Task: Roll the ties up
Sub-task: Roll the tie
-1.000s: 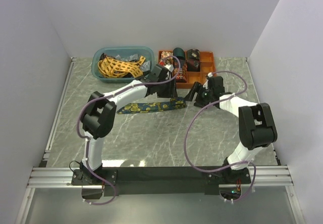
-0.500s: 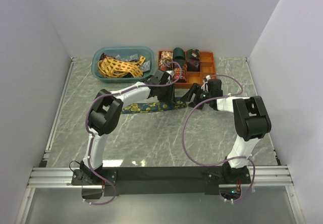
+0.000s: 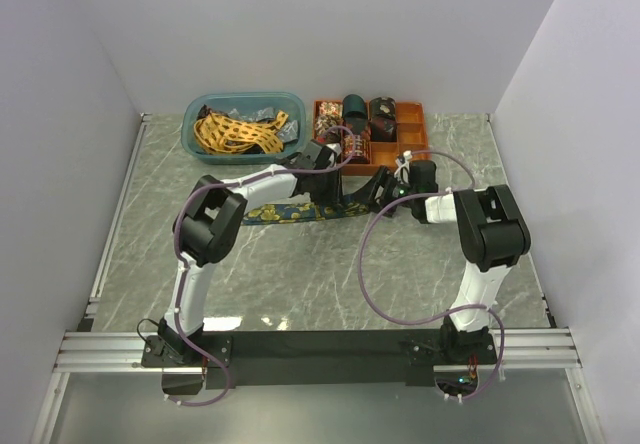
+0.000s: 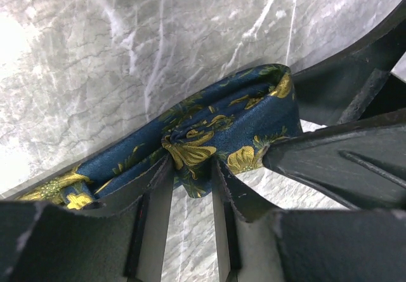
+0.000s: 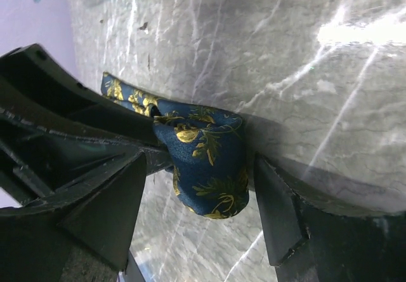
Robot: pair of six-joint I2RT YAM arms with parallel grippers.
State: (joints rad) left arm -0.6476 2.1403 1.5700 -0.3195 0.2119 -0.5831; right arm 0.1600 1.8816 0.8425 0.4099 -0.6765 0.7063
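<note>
You see one navy tie with gold motifs [image 3: 290, 211] lying flat on the marble table [image 3: 300, 274], running left to right just near of the two containers, in the far middle of the surface. Its right end is bunched into a small fold where the two grippers meet. The left gripper [image 4: 190, 167] has its two fingers [image 4: 155, 199] drawn narrowly together on that fold, and fabric is pinched between them. The right gripper [image 5: 202, 167] stands wide apart, one finger [image 5: 279, 218] on each side of the folded tip. Bare table shows in the gaps, so it holds nothing. Far left of the tie sits one teal bin [image 3: 188, 136] holding one yellow tie with dark lattice [image 3: 232, 132] in a loose heap, with some darker fabric beside it that you cannot count. Immediately right of the bin is one orange tray [image 3: 412, 136] divided into compartments, with several rolled ties standing in them, dark and red-brown. They are too small for a sure count. Two purple cables [image 3: 368, 264], one per arm, loop above the table.
</note>
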